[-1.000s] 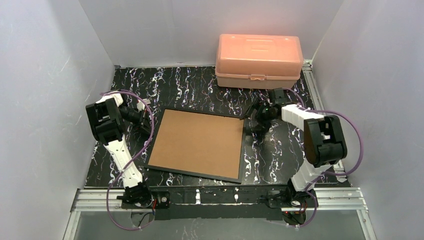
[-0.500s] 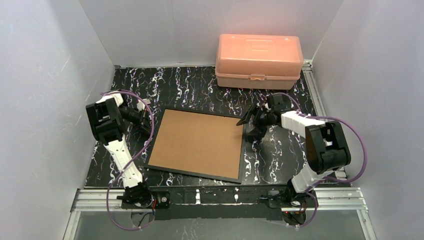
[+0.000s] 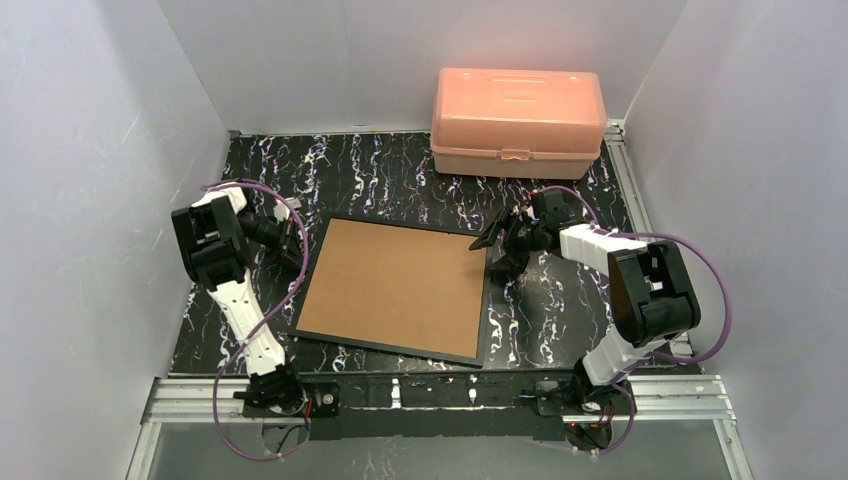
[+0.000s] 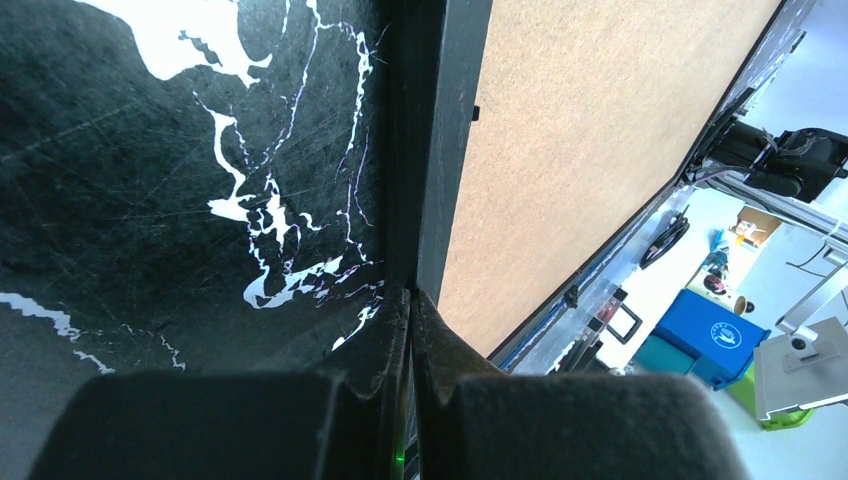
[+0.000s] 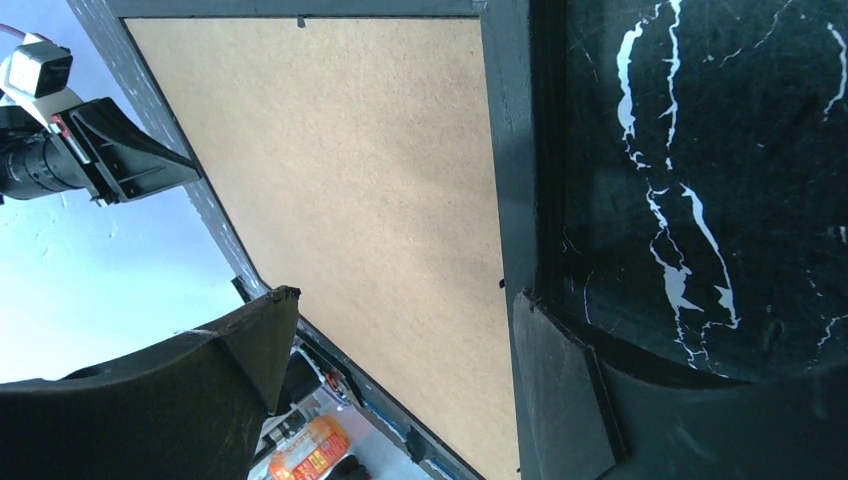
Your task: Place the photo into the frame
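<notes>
The frame (image 3: 395, 288) lies face down in the middle of the mat, its brown back up inside a thin black rim. The photo is hidden. My left gripper (image 3: 302, 238) is shut at the frame's left edge, and its closed tips (image 4: 412, 296) touch the black rim (image 4: 445, 130) with nothing between them. My right gripper (image 3: 492, 252) is open at the frame's far right corner. It straddles the right rim: one finger (image 5: 262, 330) hangs above the brown back (image 5: 340, 170), the other finger (image 5: 555, 385) is outside the rim on the mat.
A shut pink plastic box (image 3: 518, 120) stands at the back right of the black marbled mat (image 3: 380, 170). White walls close in the left, back and right. Aluminium rails run along the right side (image 3: 628, 175) and the near edge (image 3: 440, 395).
My right gripper has moved slightly left at the frame's far right corner and its jaws are still open. The left arm and the frame have not moved.
</notes>
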Available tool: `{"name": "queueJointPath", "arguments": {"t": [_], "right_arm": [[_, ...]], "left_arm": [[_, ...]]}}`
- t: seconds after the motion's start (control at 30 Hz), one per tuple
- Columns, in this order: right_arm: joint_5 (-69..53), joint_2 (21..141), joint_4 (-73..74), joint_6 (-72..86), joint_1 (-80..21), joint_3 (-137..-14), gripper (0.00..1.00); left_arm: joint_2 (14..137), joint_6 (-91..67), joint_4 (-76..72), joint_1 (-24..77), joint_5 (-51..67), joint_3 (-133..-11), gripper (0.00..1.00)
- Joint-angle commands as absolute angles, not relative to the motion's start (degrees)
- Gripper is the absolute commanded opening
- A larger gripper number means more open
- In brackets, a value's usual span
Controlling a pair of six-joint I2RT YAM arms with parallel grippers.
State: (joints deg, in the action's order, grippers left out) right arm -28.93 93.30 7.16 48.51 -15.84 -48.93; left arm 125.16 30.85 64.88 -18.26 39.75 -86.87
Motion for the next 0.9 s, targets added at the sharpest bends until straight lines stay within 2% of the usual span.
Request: {"name": "queueJointPath", "arguments": {"t": [0.0, 0.87], "right_arm": [[-30.15, 94.54, 4.68, 49.29, -16.38, -48.13, 0.86], [-29.15, 98.98, 7.11, 48.85, -19.97, -48.05, 0.84]], "left_arm": [[122.62, 31.54, 63.98, -17.62, 40.16, -85.89, 0.0], [121.4, 32.33, 64.0, -17.58, 42.9, -84.32, 0.0]]}}
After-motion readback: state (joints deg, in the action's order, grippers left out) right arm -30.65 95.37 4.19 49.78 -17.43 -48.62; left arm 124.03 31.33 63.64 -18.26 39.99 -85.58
